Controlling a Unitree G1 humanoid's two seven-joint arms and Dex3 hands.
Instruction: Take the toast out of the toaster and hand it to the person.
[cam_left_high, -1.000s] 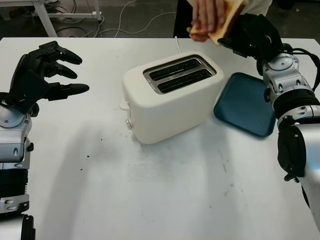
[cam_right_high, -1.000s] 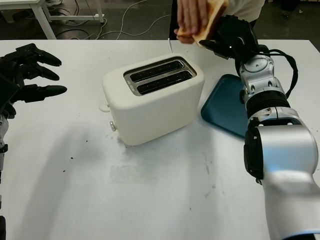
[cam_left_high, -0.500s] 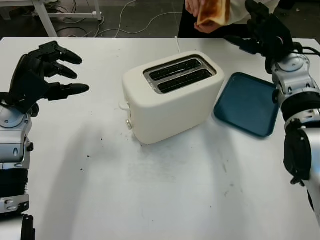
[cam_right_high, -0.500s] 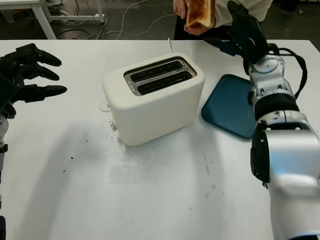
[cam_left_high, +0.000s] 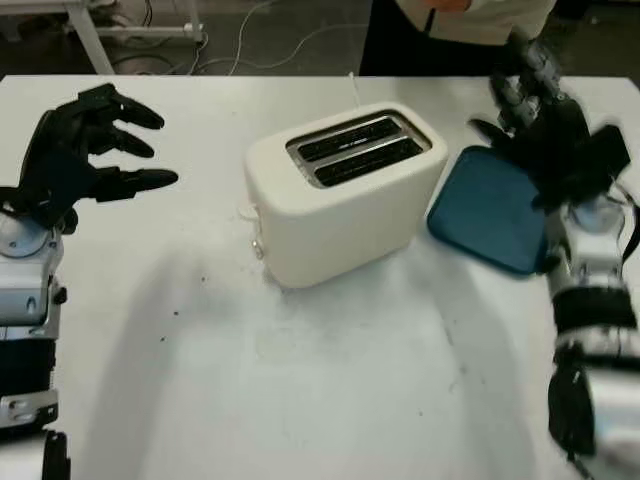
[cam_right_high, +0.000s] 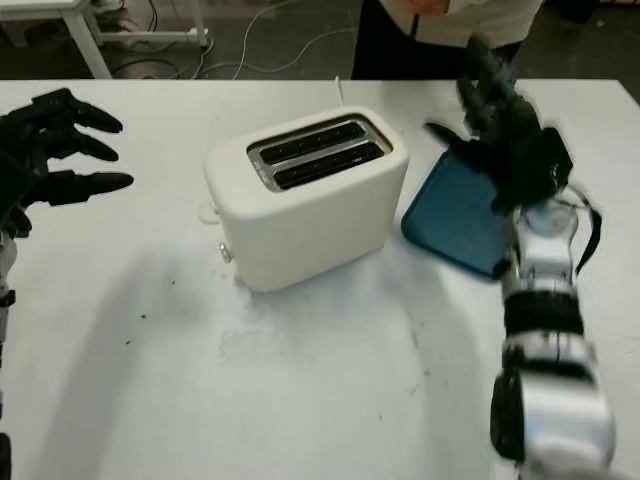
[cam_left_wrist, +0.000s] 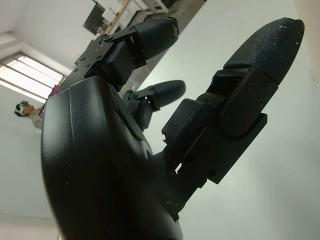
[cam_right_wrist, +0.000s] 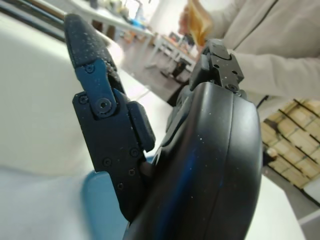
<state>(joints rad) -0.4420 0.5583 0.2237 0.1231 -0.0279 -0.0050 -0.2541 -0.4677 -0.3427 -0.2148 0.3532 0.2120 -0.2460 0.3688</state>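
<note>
The white two-slot toaster (cam_left_high: 340, 195) stands mid-table, and both slots (cam_left_high: 360, 148) look empty. My right hand (cam_left_high: 525, 105) is open and holds nothing; it hovers over the far right part of the blue tray (cam_left_high: 485, 205), just right of the toaster. In the right wrist view my right hand (cam_right_wrist: 150, 130) is in front, and past it a person's hand holds the browned toast (cam_right_wrist: 198, 24). That person (cam_left_high: 460, 20), in a light top, stands at the table's far edge. My left hand (cam_left_high: 95, 150) is open, raised over the table's left side, well apart from the toaster.
The toaster's cord (cam_left_high: 353, 86) runs off the far edge of the white table (cam_left_high: 300, 380). Small crumbs (cam_left_high: 176, 312) lie left of the toaster. Table legs and cables (cam_left_high: 150, 30) are on the floor behind.
The person has taken the toast and lifted it away above the head views. My right hand has let go and drawn back toward me over the tray. The left hand has not moved.
</note>
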